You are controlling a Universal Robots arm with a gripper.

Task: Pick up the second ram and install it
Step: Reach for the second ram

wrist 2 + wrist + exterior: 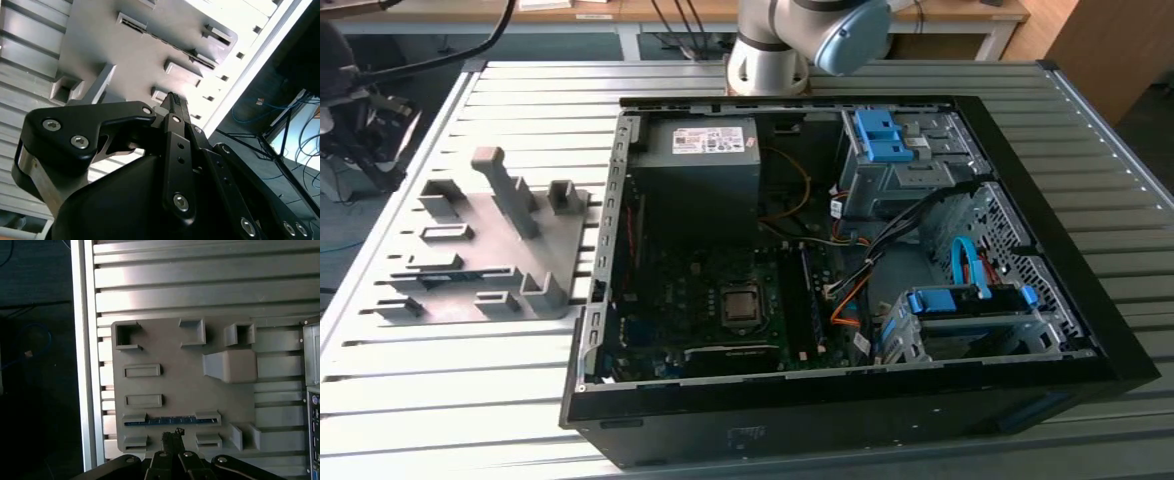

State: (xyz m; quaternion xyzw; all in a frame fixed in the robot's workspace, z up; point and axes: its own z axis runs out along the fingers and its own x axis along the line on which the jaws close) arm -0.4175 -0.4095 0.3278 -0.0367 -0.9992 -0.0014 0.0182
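1. Desk point(494, 85): ribbed metal top that carries all the items below.

2. Grey fixture plate point(487, 255), on the desk at the exterior view's left, just beside the computer case. It bears raised blocks, slots and one slanted post. In the first wrist view the plate point(175, 382) is seen from above.

3. Second ram point(170, 420): a thin blue-green stick standing on edge in a slot of the fixture plate, held between two low grey end blocks. It is not in the case.

4. Claw point(172, 434): dark fingers drawn together with nothing between them. It hangs above the fixture plate, with its tips lined up just beside the second ram in the first wrist view. In the second wrist view the claw point(174, 99) stands clear of the plate, not touching it.

5. Arm point(807, 35): its grey and blue base joint stands at the far edge of the desk, behind the case.

6. Computer case point(1087, 330): black tower lying on its side with the panel off.
   - Power supply point(700, 160), grey box.
   - Motherboard point(674, 290), with the processor socket point(739, 306) near the middle.
   - Blue drive brackets point(877, 135), at the exterior view's right, with orange, blue and black cables below them.
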